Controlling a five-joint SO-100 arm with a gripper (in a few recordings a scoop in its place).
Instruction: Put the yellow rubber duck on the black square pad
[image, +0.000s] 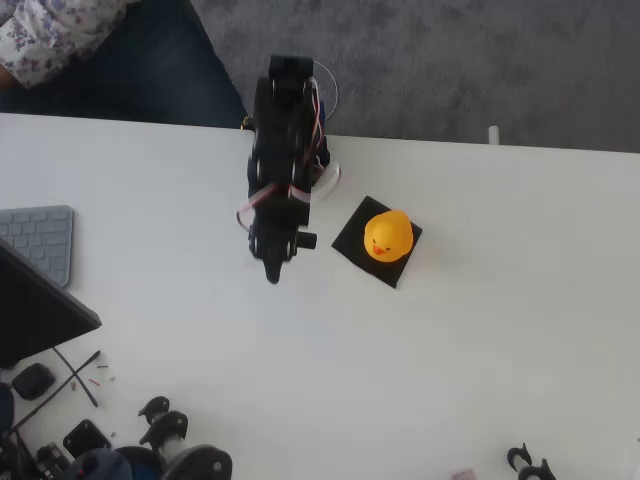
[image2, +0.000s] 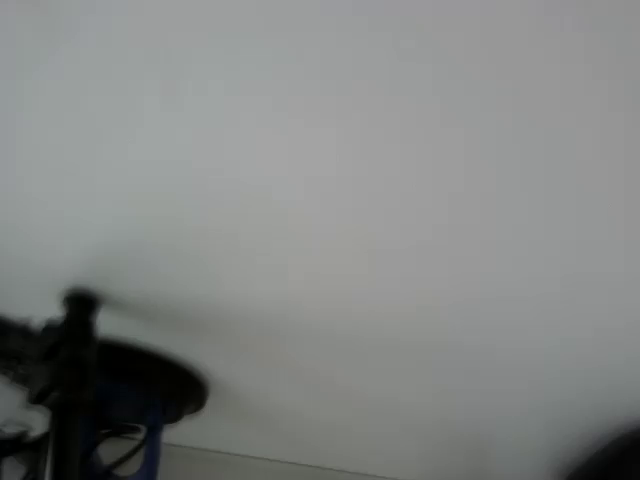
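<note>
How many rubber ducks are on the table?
1. The yellow rubber duck sits on the black square pad, right of the gripper in the overhead view. The clutter at the lower left could hide small items.

In the overhead view the tabletop (image: 500, 350) lies bare across its middle and right side. Clutter crowds the lower-left corner: a dark slanted slab (image: 35, 310), a keyboard (image: 40, 240) and small black parts (image: 160, 440). More black parts (image: 528, 462) sit at the lower edge.
</note>
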